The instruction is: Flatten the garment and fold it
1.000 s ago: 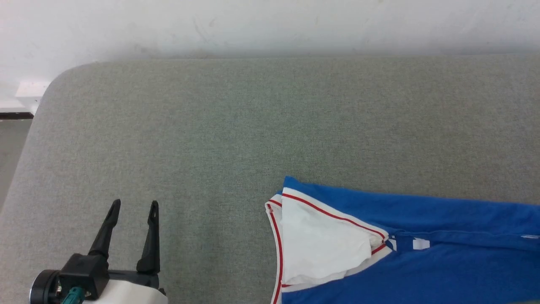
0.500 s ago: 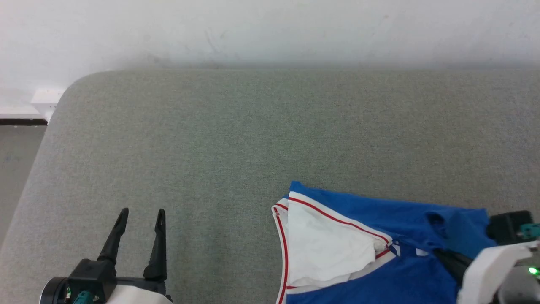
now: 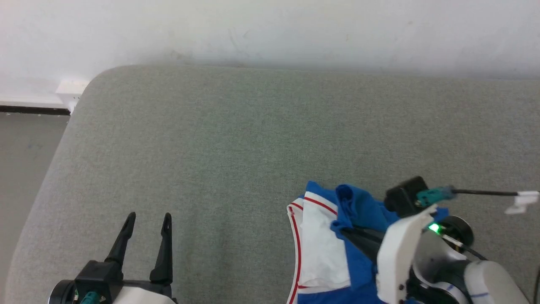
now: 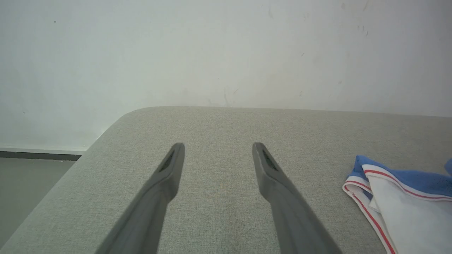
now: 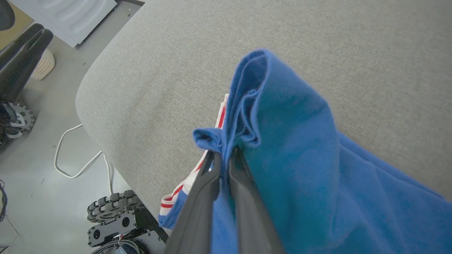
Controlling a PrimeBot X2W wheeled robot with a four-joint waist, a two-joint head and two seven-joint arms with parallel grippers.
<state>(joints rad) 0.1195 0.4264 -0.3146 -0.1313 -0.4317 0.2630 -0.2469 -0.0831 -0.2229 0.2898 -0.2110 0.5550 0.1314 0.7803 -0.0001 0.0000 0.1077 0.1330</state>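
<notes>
The garment (image 3: pixel 320 249) lies at the table's near right, bright blue with a white sleeve edged in red. My right gripper (image 3: pixel 344 231) is shut on a bunched fold of its blue cloth and holds it raised over the sleeve. The right wrist view shows the two fingers (image 5: pixel 223 153) pinching that fold, and the garment (image 5: pixel 293 148) drapes down to the right from there. At the lower left my left gripper (image 3: pixel 149 216) stands open over bare table, well apart from the garment. From the left wrist, that gripper (image 4: pixel 218 145) holds nothing, and the garment's sleeve end (image 4: pixel 399 201) lies to its right.
The grey fabric-covered table (image 3: pixel 253 139) has a rounded far-left corner and meets a white wall at the back. Floor (image 3: pixel 25 143) lies past its left edge. In the right wrist view a white cable (image 5: pixel 74 155), a wheeled base (image 5: pixel 113 215) and a small basket (image 5: pixel 44 63) are on the floor.
My right gripper has come in from the right, carrying a blue fold leftward and up over the white sleeve. The head camera has shifted. The left gripper stays open.
</notes>
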